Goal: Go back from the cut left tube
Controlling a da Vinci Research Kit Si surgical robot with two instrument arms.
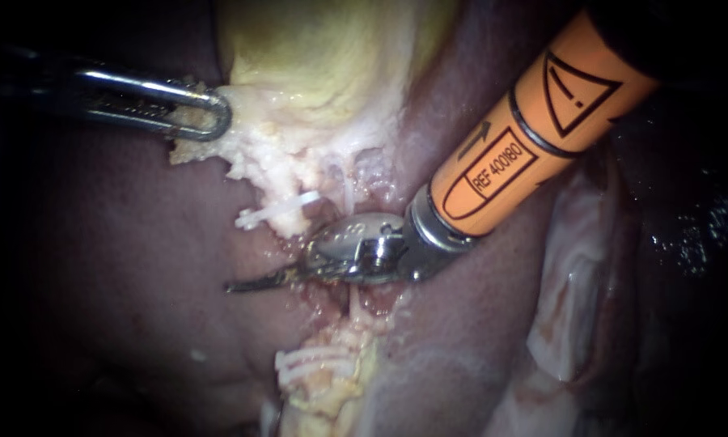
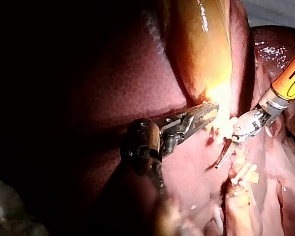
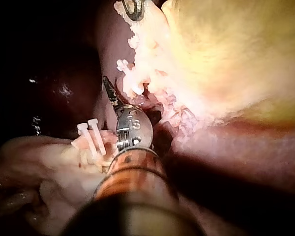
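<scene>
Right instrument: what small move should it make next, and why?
Probably ease the right instrument straight back along its own shaft. Its end effector looks shut and lies in the gap between the upper clip and the lower clips, where the tube is already parted; the left instrument holds the gallbladder.

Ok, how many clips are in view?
3: one clip on the stump at the gallbladder; two clips side by side on the other stump, beside the right instrument. More may be hidden.

Orange, blk-marked right instrument [image 1: 265, 281]; yellow gallbladder [image 1: 323, 48]; white clips [image 1: 287, 209]; maroon liver [image 1: 121, 267]
</scene>
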